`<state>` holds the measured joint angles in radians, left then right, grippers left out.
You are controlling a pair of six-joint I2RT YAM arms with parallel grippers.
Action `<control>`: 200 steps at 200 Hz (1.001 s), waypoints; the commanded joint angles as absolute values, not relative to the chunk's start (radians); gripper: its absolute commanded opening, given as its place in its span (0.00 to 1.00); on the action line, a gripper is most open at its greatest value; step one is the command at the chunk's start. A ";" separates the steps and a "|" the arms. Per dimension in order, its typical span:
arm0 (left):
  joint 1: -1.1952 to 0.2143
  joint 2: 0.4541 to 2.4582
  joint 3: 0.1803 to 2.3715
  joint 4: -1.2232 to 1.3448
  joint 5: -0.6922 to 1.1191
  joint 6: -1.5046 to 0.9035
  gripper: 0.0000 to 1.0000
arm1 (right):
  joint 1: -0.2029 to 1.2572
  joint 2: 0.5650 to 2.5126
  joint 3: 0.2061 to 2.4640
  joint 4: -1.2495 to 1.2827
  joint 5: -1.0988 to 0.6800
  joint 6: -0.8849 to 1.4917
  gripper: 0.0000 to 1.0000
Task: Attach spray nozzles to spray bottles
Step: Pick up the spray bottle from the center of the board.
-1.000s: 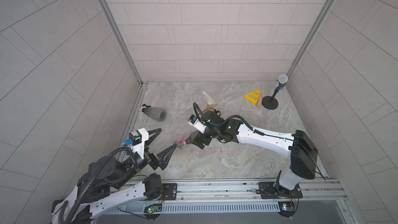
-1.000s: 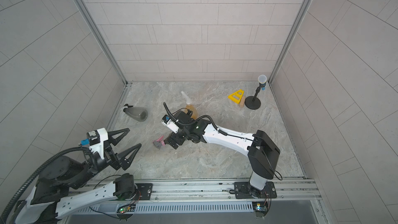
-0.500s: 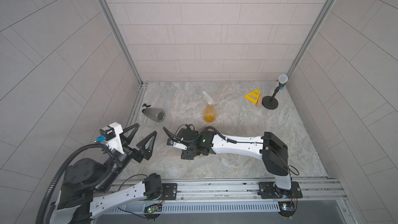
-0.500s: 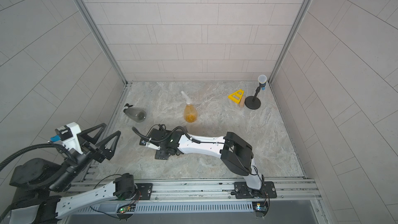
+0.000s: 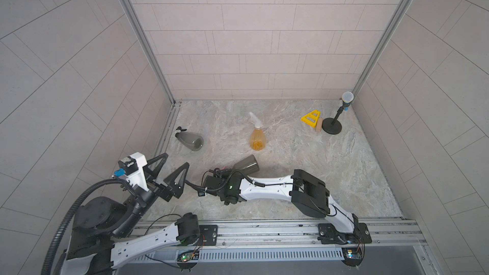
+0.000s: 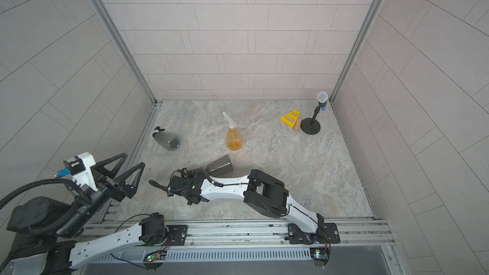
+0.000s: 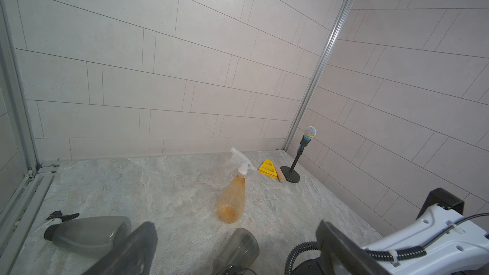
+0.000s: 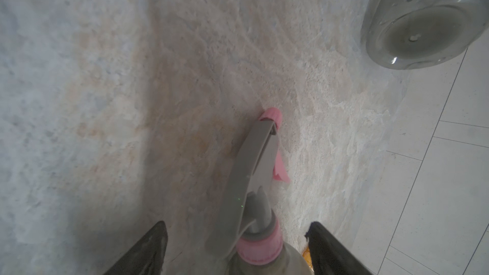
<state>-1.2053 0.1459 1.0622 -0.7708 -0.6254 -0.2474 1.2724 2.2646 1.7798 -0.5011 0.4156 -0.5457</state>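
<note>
Spray bottles, three pear-shaped ones of translucent plastic, sit well apart on the pale marbled tabletop (image 5: pixel 344 167). The amber-orange bottle (image 5: pixel 257 140) stands upright mid-table wearing a translucent whitish nozzle (image 5: pixel 254 119). The far smoky grey bottle (image 5: pixel 191 141) lies on its side near the left wall with a white-and-black nozzle (image 5: pixel 180 129) on its neck. The near smoky grey bottle (image 5: pixel 246 165) lies on its side just ahead of the right arm's wrist. All three look empty, so I judge them light, thin-walled and smooth, likely to roll on their round bellies and to dent or slip out of a hard pinch there. The left gripper (image 5: pixel 175 160) hangs raised near the front left corner, jaws spread wide and holding nothing. The right gripper (image 8: pixel 237 224) straddles the near bottle's neck with its dark fingers (image 8: pixel 156 244) standing clear on either side, so it is released and grips nothing. Between them the grey-and-pink nozzle (image 8: pixel 254 165) sits on that neck; whether it is screwed tight cannot be told. Its pink collar (image 8: pixel 260 247) looks like the stiffest, least slippery part, and so the best place to pinch. The thin pink trigger (image 8: pixel 280 170) would probably flex under load. The small pink tip (image 8: pixel 272 115) lies low by the tabletop; whether it touches, I cannot tell.
</note>
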 commanded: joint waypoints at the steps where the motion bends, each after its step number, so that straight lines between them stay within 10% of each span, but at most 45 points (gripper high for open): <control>1: -1.204 0.132 1.069 -0.788 -0.623 -0.252 1.00 | 1.257 2.295 1.827 -0.537 0.425 -0.572 0.79; 115: -1.205 0.094 1.066 -0.824 -0.620 -0.267 1.00 | 1.239 2.317 1.817 -0.418 0.403 -0.569 0.00; 200: -1.207 0.102 1.061 -0.829 -0.598 -0.264 1.00 | 1.232 2.019 1.545 -0.145 0.334 -0.429 0.00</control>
<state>-1.2053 0.1032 1.0618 -0.8234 -0.6174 -0.2623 1.2377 2.1807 1.6379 -0.2634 0.4026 -0.5179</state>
